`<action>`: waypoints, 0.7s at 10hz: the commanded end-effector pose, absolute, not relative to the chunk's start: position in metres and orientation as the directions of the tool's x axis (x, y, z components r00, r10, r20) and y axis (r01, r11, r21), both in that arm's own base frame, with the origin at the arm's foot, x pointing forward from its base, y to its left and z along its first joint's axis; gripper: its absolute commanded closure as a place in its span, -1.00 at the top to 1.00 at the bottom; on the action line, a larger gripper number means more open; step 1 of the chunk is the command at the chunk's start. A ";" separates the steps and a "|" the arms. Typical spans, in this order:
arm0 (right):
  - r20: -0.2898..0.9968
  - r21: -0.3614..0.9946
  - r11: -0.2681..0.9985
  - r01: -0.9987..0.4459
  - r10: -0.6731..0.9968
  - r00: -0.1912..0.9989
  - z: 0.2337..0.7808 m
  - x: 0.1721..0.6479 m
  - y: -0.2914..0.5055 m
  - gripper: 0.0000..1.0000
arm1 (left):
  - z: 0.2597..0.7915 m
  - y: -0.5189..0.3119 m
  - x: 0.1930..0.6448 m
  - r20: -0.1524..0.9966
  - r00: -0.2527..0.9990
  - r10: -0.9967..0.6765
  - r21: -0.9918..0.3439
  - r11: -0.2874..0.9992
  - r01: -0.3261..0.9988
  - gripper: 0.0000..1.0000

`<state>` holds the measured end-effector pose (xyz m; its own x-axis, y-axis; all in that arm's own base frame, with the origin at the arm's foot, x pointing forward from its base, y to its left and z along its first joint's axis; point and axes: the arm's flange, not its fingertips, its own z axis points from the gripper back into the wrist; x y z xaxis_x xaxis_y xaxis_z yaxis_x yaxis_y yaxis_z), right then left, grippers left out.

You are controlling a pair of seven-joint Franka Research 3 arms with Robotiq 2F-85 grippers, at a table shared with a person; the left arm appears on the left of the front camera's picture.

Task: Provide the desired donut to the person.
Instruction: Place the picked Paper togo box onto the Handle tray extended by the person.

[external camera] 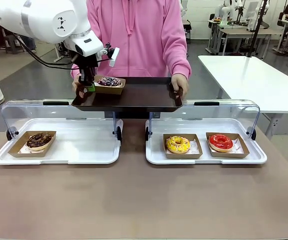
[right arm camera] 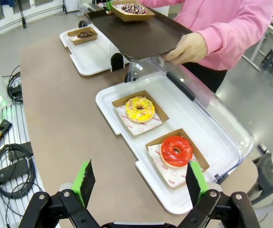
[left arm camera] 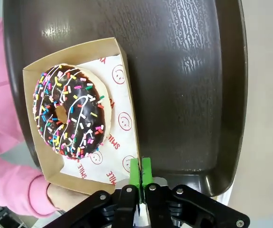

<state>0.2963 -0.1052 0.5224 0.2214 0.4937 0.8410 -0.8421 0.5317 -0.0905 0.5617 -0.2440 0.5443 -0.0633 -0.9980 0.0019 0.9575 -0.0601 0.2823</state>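
Table [external camera: 133,205] — left tray [external camera: 86,142], right tray [external camera: 156,146].

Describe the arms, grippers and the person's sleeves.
Left arm: white rounded shells, a small black logo, black cables looping under the wrist. Left gripper: black linkage fingers with visible screws, green pads. Right gripper: same black build, green pads. The person wears a hoodie with long pink sleeves.

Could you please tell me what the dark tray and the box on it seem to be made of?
Dark tray: likely moulded plastic, semi-gloss; grained surface catches highlights. Box: seemingly brown cardboard, matte, with folded walls and a printed paper liner.
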 end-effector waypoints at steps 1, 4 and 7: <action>0.857 -0.094 0.523 -0.847 0.476 0.199 0.521 0.299 -0.105 1.00 | 0.549 -0.245 0.566 0.014 -0.076 -0.997 0.249 -0.070 0.966 -0.97; 0.857 -0.094 0.523 -0.847 0.476 0.199 0.521 0.299 -0.105 1.00 | 0.549 -0.246 0.567 0.028 -0.073 -0.997 0.206 -0.065 0.976 0.19; 0.857 -0.094 0.523 -0.847 0.476 0.199 0.521 0.299 -0.105 1.00 | 0.557 -0.245 0.564 0.044 -0.058 -0.997 0.179 -0.049 0.983 1.00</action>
